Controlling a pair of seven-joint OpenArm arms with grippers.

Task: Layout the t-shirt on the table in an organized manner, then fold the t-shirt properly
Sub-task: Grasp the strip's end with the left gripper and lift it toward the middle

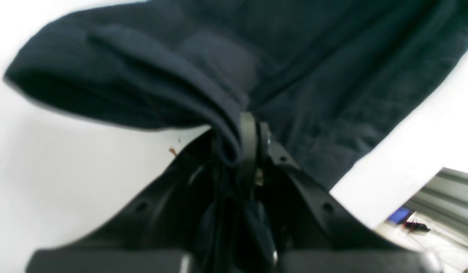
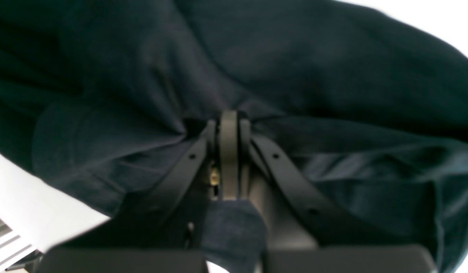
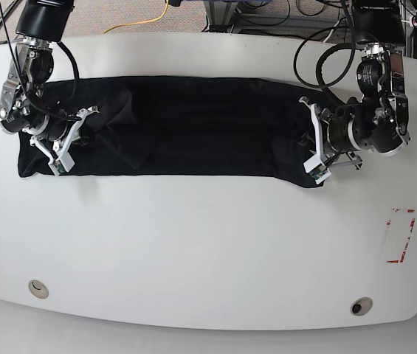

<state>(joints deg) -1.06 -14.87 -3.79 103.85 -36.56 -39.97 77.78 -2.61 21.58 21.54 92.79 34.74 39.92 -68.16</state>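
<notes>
Two claws pinch the soft black t-shirt (image 3: 186, 125), stretched into a long band on the smooth white worktop (image 3: 193, 251): left claw (image 3: 313, 144) and right claw (image 3: 64, 140) clamped on opposite ends.

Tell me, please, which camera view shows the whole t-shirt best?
The base view: the t-shirt lies stretched across the table, most of it visible. Each wrist view shows mostly blurred dark cloth bunched at its own end effector.
</notes>
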